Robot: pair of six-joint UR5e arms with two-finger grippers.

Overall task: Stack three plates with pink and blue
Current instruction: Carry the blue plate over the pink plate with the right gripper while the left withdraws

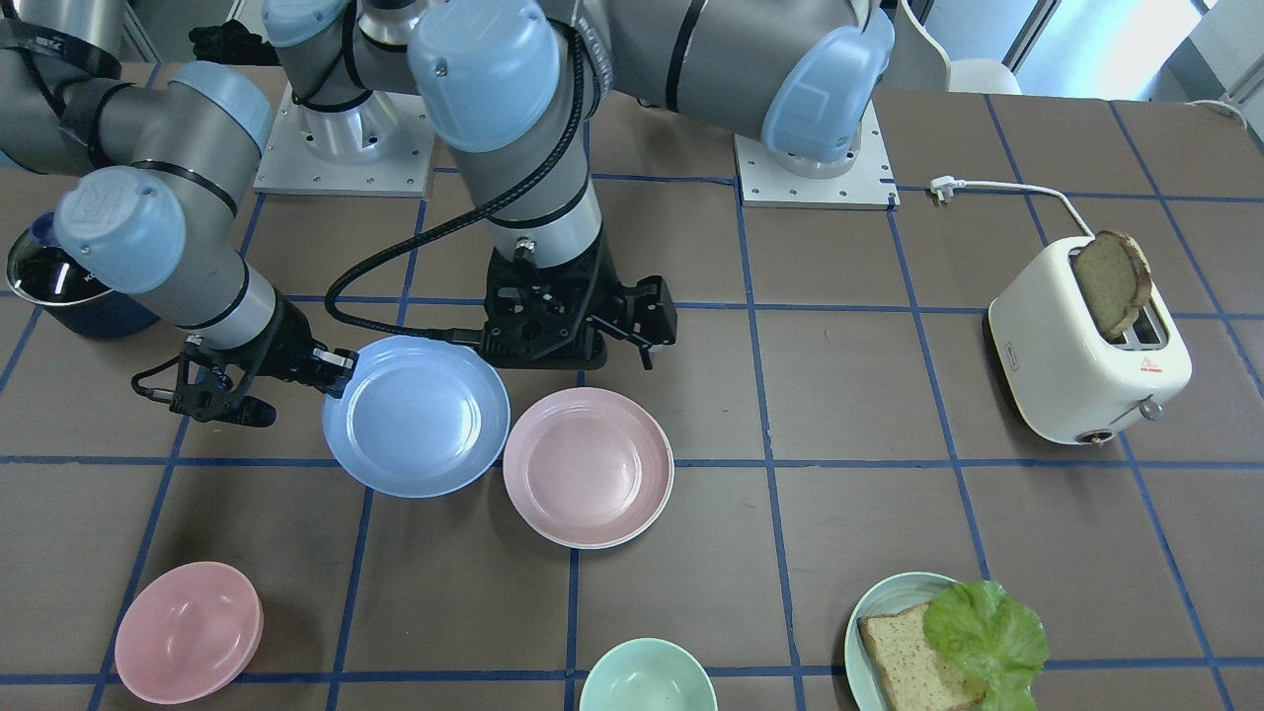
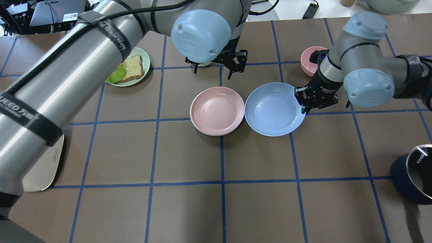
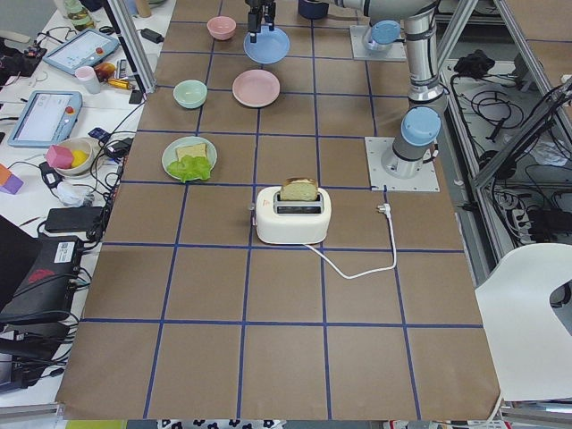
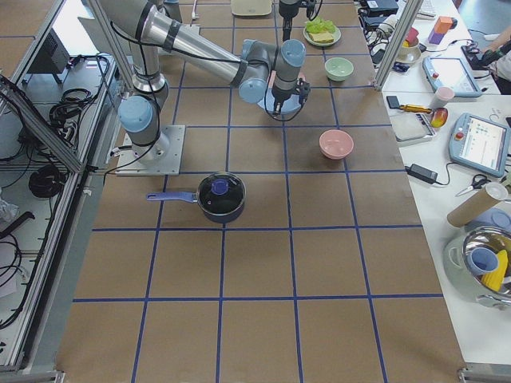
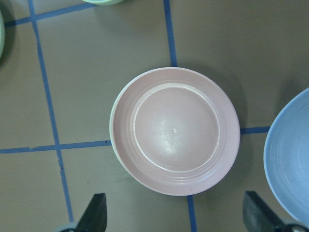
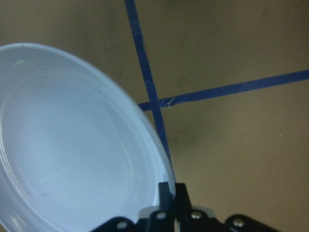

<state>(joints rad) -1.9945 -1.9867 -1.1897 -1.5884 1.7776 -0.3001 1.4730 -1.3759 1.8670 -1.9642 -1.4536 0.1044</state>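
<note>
You're in a robotics lab: square metal arm-base plates [image 3: 375, 179] are bolted onto the blue-taped brown table [image 3: 286, 366], with grey touchscreen teach pendants [image 3: 36, 121] and tangled black cables [image 3: 487, 76] beside it.

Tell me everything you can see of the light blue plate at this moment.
The blue plate is glossy, shallow and round, with a raised rim and faint concentric rings inside. It is empty and faces up. It is right beside the pink plate, and seen from above their rims about meet. The right gripper is shut on its rim, on the side away from the pink plate. It is lifted off the table.
</note>
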